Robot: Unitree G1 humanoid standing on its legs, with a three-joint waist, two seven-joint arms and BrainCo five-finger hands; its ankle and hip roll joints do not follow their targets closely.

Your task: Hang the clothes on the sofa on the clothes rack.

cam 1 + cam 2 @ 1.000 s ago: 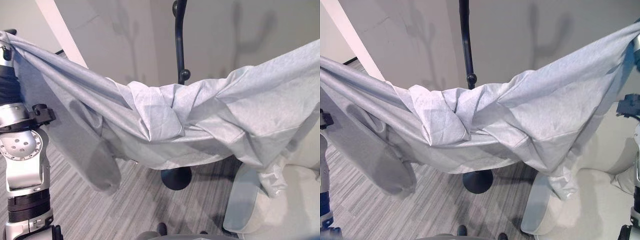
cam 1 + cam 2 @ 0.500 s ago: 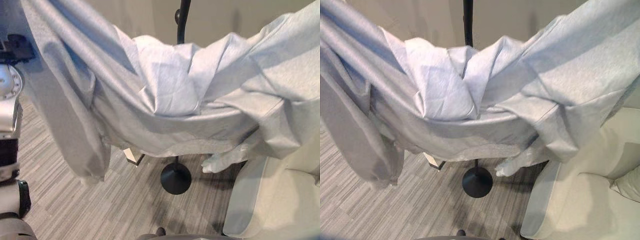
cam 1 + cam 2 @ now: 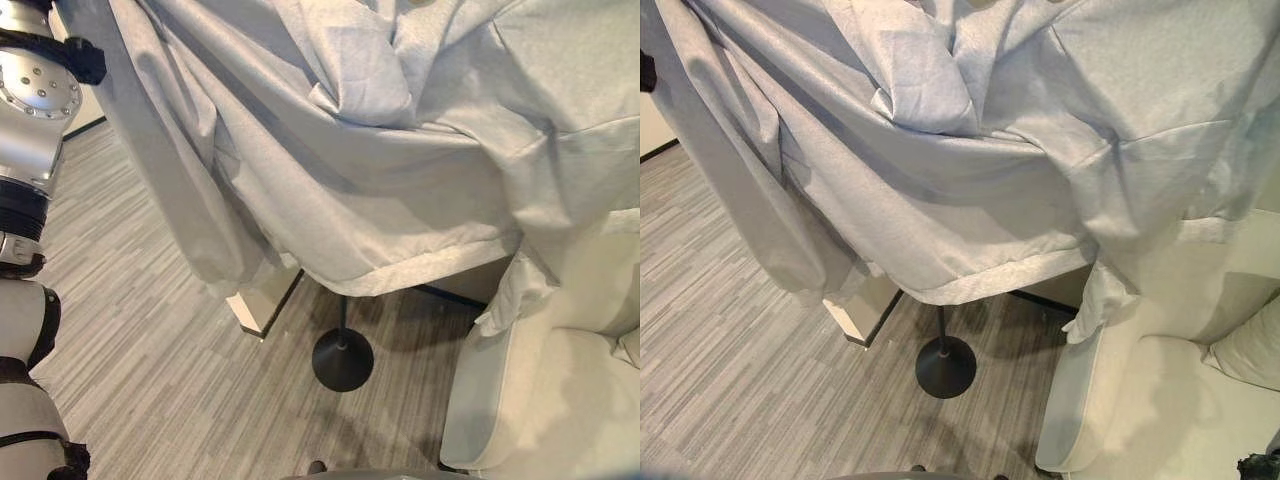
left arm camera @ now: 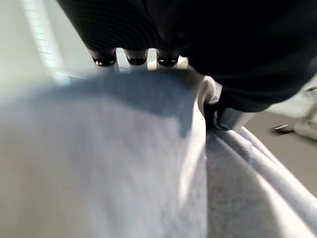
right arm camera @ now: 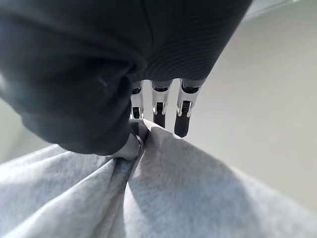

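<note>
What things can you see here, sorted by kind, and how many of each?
Grey garment: 1
Black clothes rack: 1
Pale sofa: 1
Cushion: 1
Robot hands, each gripping the garment: 2 (left hand, right hand)
Total: 6

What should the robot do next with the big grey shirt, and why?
Probably carry the grey sweatshirt forward over the rack. Both hands grip it stretched high, and the rack's pole stands behind the cloth.
</note>
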